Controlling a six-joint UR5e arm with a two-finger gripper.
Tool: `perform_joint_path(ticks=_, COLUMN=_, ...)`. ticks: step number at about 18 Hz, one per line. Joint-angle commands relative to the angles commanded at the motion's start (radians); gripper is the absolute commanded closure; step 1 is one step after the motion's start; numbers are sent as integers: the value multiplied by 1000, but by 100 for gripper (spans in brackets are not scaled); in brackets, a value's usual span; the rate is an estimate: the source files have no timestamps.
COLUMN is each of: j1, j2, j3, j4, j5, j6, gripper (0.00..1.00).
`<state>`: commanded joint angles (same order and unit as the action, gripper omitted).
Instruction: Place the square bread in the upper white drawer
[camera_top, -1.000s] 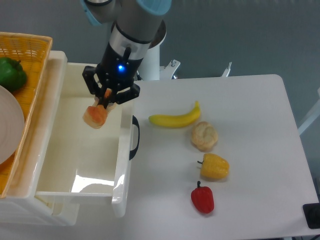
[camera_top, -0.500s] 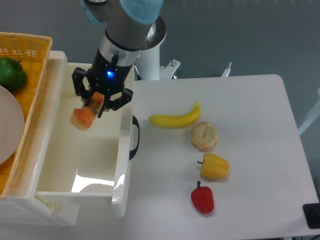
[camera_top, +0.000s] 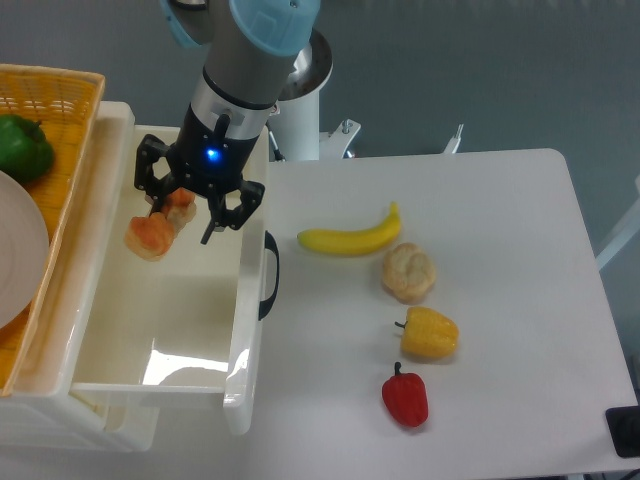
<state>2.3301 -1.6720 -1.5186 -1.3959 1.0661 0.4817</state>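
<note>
The square bread (camera_top: 148, 236), tan with an orange-brown crust, lies in the left inner part of the upper white drawer (camera_top: 246, 330), on its floor. My gripper (camera_top: 172, 212) is open at the bread's upper end and reaches down into the drawer opening from the right rear. The drawer is pulled out, with its black curved handle (camera_top: 270, 275) facing the table. Nothing else lies inside it.
A yellow wicker basket (camera_top: 60, 100) with a green pepper (camera_top: 22, 145) and a white plate (camera_top: 15, 250) sits left of the drawer. On the white table lie a banana (camera_top: 350, 238), a round bun (camera_top: 408, 272), a yellow pepper (camera_top: 430, 333) and a red pepper (camera_top: 405, 397).
My gripper has carried the bread leftward over the drawer, from near its right wall toward its left side, turning slightly on the way.
</note>
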Motion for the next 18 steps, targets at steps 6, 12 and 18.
perform_joint_path(ticks=6, j1=2, j2=2, j3=3, j4=5, j5=0, j6=2, gripper=27)
perform_joint_path(ticks=12, j1=8, j2=-3, j3=5, j4=32, j5=0, j6=0, gripper=16)
perform_joint_path(ticks=18, j1=8, j2=-6, j3=2, j4=46, j5=5, j6=0, gripper=1)
